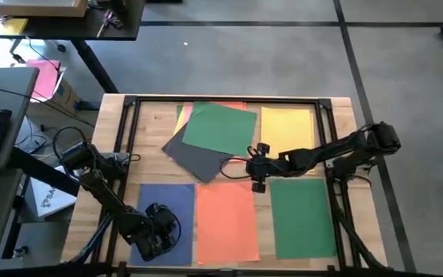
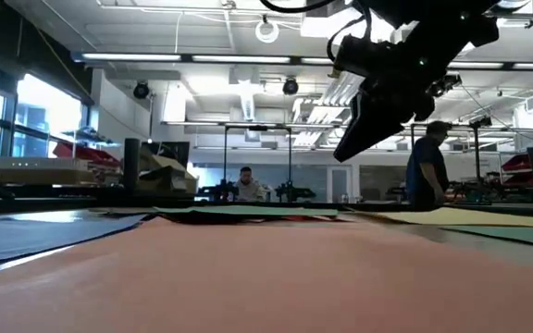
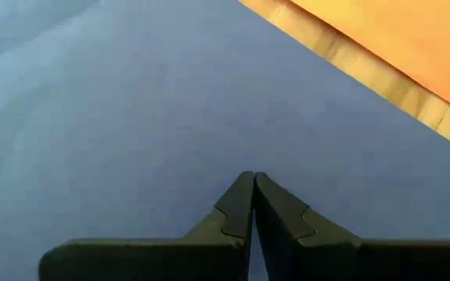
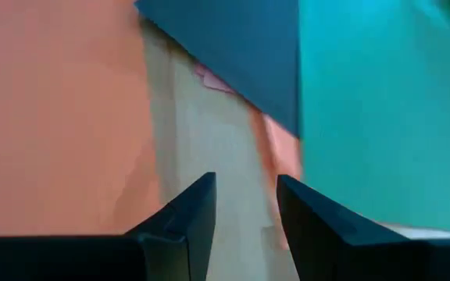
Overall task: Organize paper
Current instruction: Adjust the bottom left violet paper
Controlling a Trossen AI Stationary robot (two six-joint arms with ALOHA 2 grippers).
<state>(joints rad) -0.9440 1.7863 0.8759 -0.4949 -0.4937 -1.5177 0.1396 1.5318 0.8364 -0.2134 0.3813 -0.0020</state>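
Paper [image 1: 220, 129], thin flat matte rectangular sheets

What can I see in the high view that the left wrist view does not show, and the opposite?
Only the high view shows the right gripper over the table centre, the tilted green sheet on the dark grey sheet, and the yellow sheet. Only the left wrist view shows the left gripper shut. Both show the blue sheet and orange sheet.

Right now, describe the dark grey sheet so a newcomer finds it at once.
On the wooden table, look at the jumbled pile at the far middle. The dark grey sheet lies skewed beneath a tilted green sheet, its corner pointing toward the orange sheet. It is the only grey one.
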